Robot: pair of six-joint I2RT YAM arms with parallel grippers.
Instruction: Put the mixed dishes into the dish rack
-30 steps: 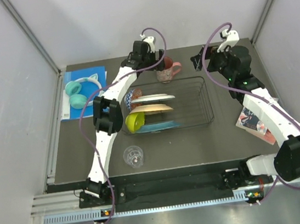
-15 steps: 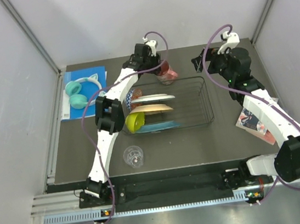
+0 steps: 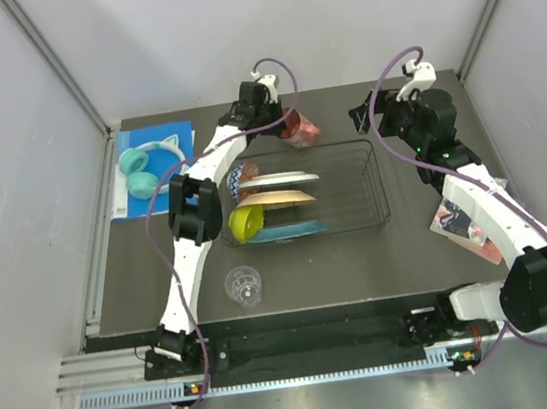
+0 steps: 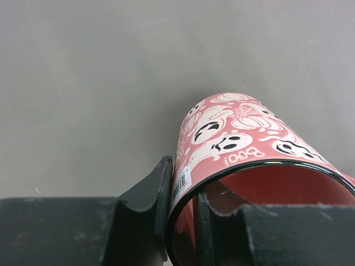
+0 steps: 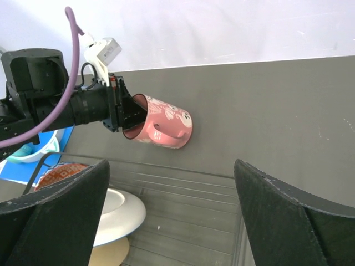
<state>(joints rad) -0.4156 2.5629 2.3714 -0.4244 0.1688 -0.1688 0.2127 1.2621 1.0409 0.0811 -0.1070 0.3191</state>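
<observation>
The pink mug (image 3: 300,127) (image 4: 238,138) (image 5: 161,128) is tipped sideways behind the dish rack (image 3: 379,178), handle down. My left gripper (image 3: 281,123) (image 4: 183,191) is shut on the pink mug's rim, one finger inside and one outside. The black wire dish rack holds a white plate (image 3: 278,180), a cream plate (image 3: 278,198), a teal plate (image 3: 295,230), a lime-green bowl (image 3: 245,223) and a red-patterned bowl (image 3: 237,177). A small clear glass (image 3: 244,285) stands in front of the rack. My right gripper (image 3: 359,112) (image 5: 172,213) hangs open over the rack's far right corner, holding nothing.
Teal cat-ear headphones (image 3: 145,163) lie on a blue sheet (image 3: 176,137) at the back left. A printed card (image 3: 460,220) lies at the right under my right arm. Grey walls close in the mat on three sides.
My left gripper has shut on the mug's rim, and the mug has gone from upright to tipped sideways. The right arm has barely moved.
</observation>
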